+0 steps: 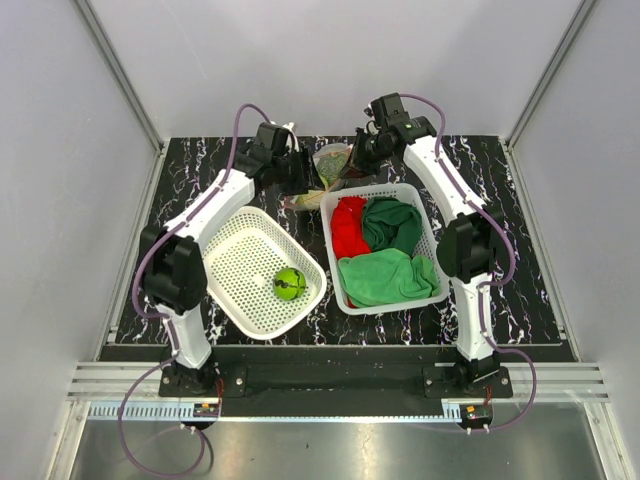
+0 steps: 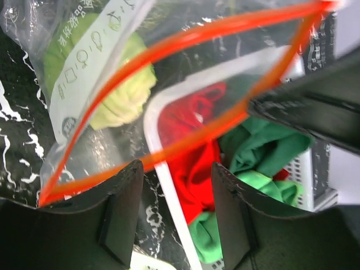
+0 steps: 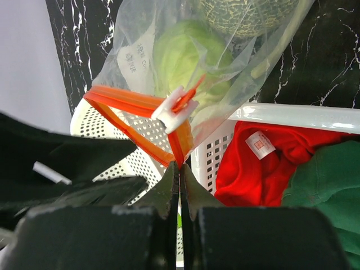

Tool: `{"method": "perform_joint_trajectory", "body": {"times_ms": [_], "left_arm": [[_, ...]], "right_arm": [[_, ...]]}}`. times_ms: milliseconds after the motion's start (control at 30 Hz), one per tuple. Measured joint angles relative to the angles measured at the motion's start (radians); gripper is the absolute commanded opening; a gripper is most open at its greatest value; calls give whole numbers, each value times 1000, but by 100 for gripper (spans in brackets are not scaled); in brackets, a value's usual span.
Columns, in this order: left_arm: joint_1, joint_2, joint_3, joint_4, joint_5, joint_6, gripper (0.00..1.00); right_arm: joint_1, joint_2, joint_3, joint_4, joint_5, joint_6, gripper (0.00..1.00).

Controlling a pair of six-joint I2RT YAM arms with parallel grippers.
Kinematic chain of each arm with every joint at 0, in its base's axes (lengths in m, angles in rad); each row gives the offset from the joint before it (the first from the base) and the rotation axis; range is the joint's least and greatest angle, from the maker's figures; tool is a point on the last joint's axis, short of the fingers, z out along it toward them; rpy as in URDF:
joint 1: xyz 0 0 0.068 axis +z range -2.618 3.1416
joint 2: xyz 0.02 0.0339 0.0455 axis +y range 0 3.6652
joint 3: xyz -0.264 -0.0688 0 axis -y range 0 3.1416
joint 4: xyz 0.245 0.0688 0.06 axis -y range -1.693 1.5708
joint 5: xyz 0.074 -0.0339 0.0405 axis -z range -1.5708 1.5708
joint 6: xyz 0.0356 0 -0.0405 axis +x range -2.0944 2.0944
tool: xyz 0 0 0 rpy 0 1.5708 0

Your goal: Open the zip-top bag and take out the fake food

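Orange zip strip (image 3: 124,100) gaped open; zip-top bag (image 1: 330,162) hung near the worktop's far edge, centre. Your right gripper (image 3: 179,167) was pinched tight on the strip; left gripper (image 2: 177,169) stood apart, gripping nothing. Risk: the one thin pinch slips (floppy film) and the bag drops, fake food (image 3: 180,53) inside.

Overhead — both wrists near zip-top bag (image 3: 130,61)

Gaping zip-top bag (image 2: 84,95), cabbage (image 2: 128,89) inside
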Motion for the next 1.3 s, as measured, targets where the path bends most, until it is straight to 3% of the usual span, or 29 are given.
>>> {"method": "perform_joint_trajectory", "body": {"times_ms": [433,700,933,1300], "left_arm": [[2,187,143,73,-11,23,53],[3,255,144,94,-106,85,74],[3,255,144,91,-227,198,79],[4,301,146,80,-220,224,89]], "right_arm": [[2,-16,-8,-1,-7,17,0],[2,-19,-25,-1,-8,23,0],[2,-20,-33,-1,-10,23,0],[2,-20,-33,-1,-29,34,0]]}}
